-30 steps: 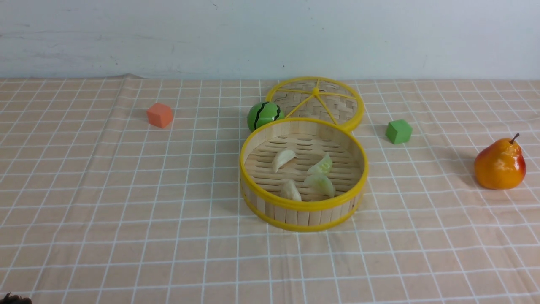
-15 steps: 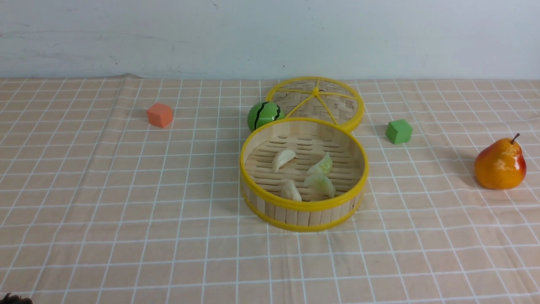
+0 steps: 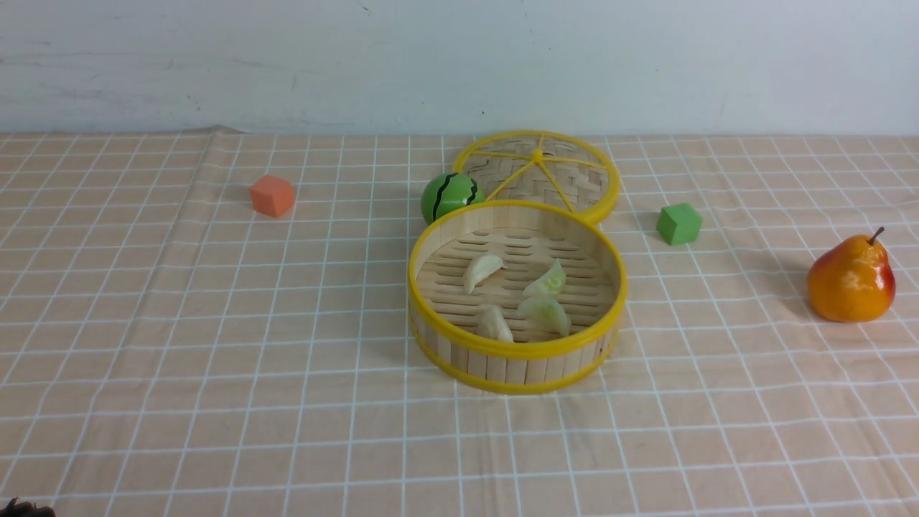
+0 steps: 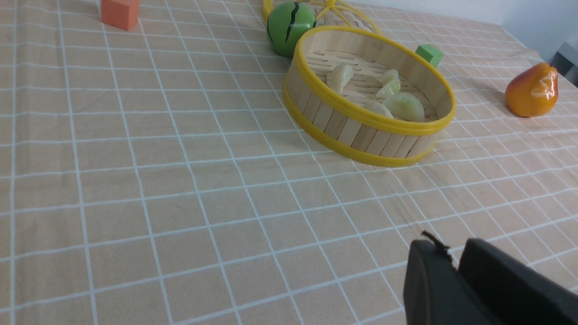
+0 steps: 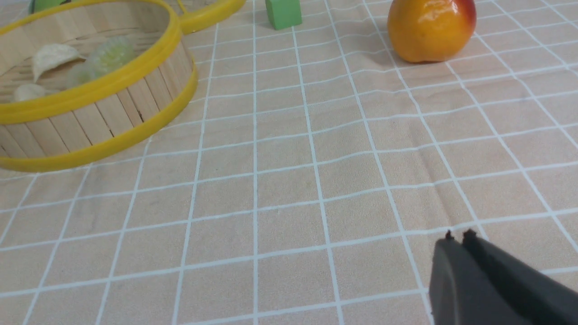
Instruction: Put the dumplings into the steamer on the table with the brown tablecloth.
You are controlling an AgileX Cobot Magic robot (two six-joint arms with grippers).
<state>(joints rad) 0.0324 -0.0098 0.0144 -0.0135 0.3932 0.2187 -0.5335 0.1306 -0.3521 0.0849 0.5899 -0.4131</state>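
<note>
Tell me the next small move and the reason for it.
Probably keep both arms parked and add nothing more: all four dumplings already lie inside the steamer, and none shows on the tablecloth. The lid sits behind it, but the order doesn't mention covering.

Left tool (image 4: 454,262): dark grey fingers, blunt rounded ends; right tool (image 5: 456,253): dark fingers, jagged black tips

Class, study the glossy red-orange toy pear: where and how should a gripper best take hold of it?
Grip the glossy red-orange toy pear around its upper body, just below the thin dark stem, coming from above with the jaws straddling it. It rests upright, narrowing towards the stem, so that part probably suits the jaws better than the bulging base.
</note>
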